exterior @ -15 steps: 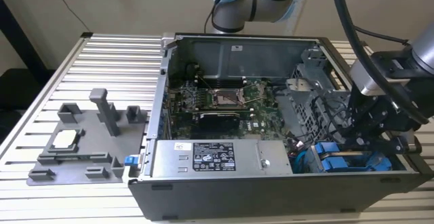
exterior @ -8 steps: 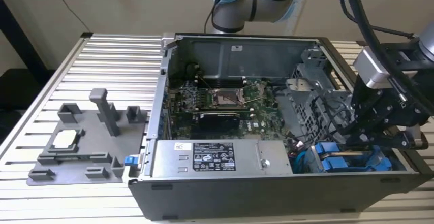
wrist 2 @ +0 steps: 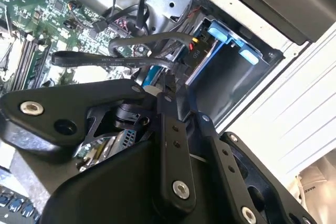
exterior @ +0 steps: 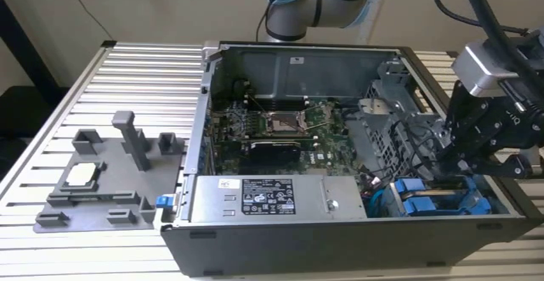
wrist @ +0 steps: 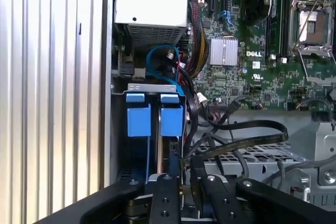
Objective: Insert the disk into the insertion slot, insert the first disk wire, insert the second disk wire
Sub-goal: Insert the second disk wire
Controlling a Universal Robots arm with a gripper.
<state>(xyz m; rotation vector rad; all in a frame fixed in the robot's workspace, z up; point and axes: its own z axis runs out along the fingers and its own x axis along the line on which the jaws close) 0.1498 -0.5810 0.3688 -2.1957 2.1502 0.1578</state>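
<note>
Open computer case on a slatted aluminium table.
The gripper is lowered at the seated disk; its grasp cannot be told.

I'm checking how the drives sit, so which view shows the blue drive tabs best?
The first wrist view: both blue drive tabs face the camera side by side, unblocked. The exterior view shows them in front of the gripper. The second wrist view catches them at an angle behind cables.

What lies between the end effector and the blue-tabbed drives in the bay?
Black cables loop across the case just ahead of the end effector, beside the two blue tabs. The run straight to the tabs themselves looks open in the first wrist view.
</note>
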